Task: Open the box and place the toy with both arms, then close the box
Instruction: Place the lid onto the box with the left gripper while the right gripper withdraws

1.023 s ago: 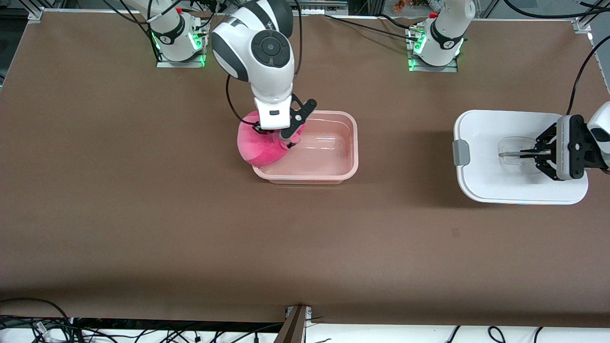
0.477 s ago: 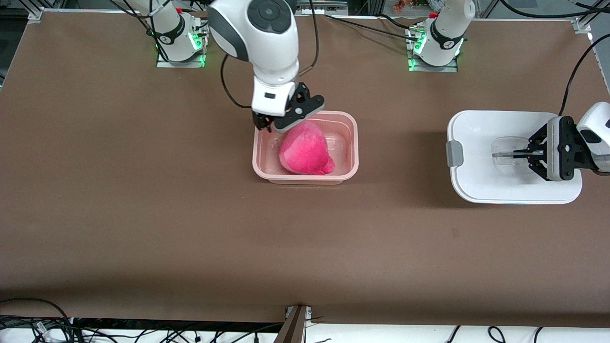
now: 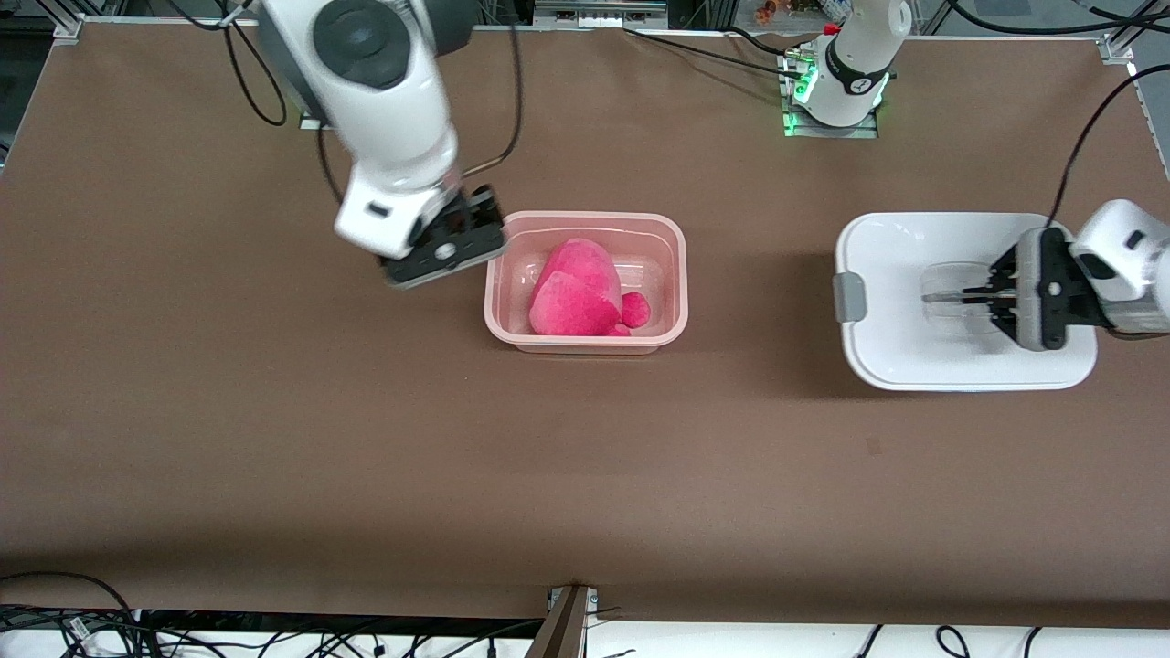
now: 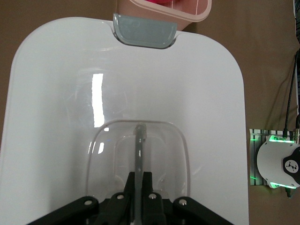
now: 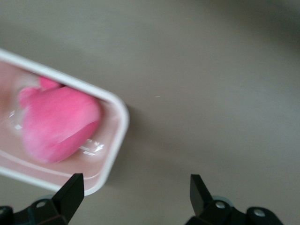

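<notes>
The pink box stands open on the table with the hot-pink toy lying inside it. My right gripper hangs open and empty over the table beside the box, toward the right arm's end. In the right wrist view the gripper is over bare table, with the box rim and the toy to one side. My left gripper is shut on the clear handle of the white lid and holds it over the table toward the left arm's end. The lid's grey clip faces the box.
The brown table lies bare between box and lid. The left arm's base stands at the table's edge farthest from the front camera and shows in the left wrist view. Cables trail along the table's near edge.
My right gripper let go of the toy, which dropped into the box, then rose and drew away toward the right arm's end. My left gripper carried the lid toward the box.
</notes>
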Motion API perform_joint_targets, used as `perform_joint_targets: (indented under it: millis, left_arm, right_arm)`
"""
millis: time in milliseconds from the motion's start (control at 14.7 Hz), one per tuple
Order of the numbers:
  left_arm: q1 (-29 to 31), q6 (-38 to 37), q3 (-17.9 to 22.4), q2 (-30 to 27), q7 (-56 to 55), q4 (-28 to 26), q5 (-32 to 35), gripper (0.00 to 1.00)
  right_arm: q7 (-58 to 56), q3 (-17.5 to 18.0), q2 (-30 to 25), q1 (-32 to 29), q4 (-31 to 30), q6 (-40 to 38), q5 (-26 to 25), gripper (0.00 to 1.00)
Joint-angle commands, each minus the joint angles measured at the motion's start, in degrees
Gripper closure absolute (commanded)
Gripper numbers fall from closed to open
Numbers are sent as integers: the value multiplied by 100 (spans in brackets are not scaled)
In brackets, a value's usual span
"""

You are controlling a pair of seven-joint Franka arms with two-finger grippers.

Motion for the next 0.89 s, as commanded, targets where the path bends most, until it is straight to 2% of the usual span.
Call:
perform_joint_targets:
  millis: [0, 205, 341, 477, 614, 818]
  left_arm:
    - [-1058, 444, 7, 66, -804, -140, 110, 100]
    - [-2465, 980, 34, 207, -1884, -88, 181, 100]
    - [-3134, 1481, 25, 356, -2404, -88, 320, 100]
    - [-3443, 2018, 16, 471, -2817, -88, 321, 100]
    - [-3742, 2212, 25, 576, -3309, -88, 339, 100]
    - [-4286, 2731, 60, 901, -3792, -132, 357, 100]
  right_arm:
    - [81, 19, 17, -843, 105, -116, 248, 0]
    - [37, 2, 9, -1539, 105, -133, 373, 0]
    - [28, -164, 9, -1681, 105, -325, 355, 0]
    - [28, -489, -78, -1690, 105, -475, 381, 0]
    - [-269, -806, -333, -1708, 9, -529, 451, 0]
    - [-745, -1368, -781, -1629, -490, -520, 496, 0]
